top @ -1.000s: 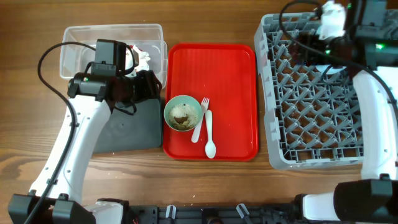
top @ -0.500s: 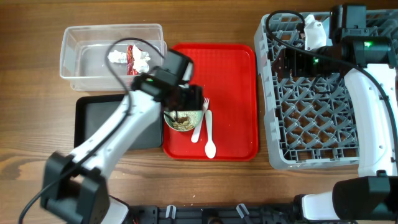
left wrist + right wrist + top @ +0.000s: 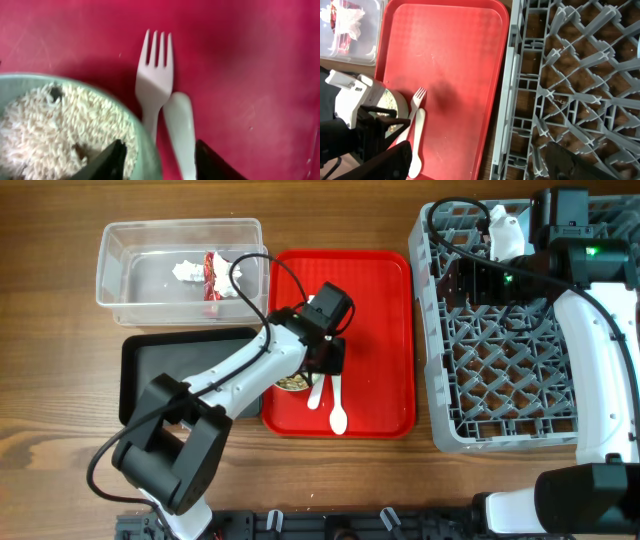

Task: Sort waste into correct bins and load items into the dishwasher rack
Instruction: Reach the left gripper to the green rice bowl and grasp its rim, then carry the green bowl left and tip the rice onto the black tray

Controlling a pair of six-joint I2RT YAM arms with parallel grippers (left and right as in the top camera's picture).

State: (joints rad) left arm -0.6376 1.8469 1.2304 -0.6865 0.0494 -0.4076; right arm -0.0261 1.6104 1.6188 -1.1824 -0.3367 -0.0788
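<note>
Sorting is part done and loading has begun, as far as these views show. The red snack wrapper and crumpled tissue lie inside the clear tub. The black tray just below it holds nothing visible. The food scraps, a pale rice-like heap, sit in the pale green bowl on the left part of the red serving tray. The white fork and spoon lie side by side just right of the bowl. The left gripper is over the bowl's right rim with jaws spread, one finger above the scraps and the other outside above the spoon; it grips nothing. The right gripper hangs over the left edge of the dishwasher rack, jaws wide apart and empty. The edge of a pale blue dish is seen among the rack's pegs, though the arm hides part of it. Apart from that dish, no plate, blue bowl or cup appears in any view. Judged outstanding: emptying the scraps, then racking the bowl, fork and spoon.
</note>
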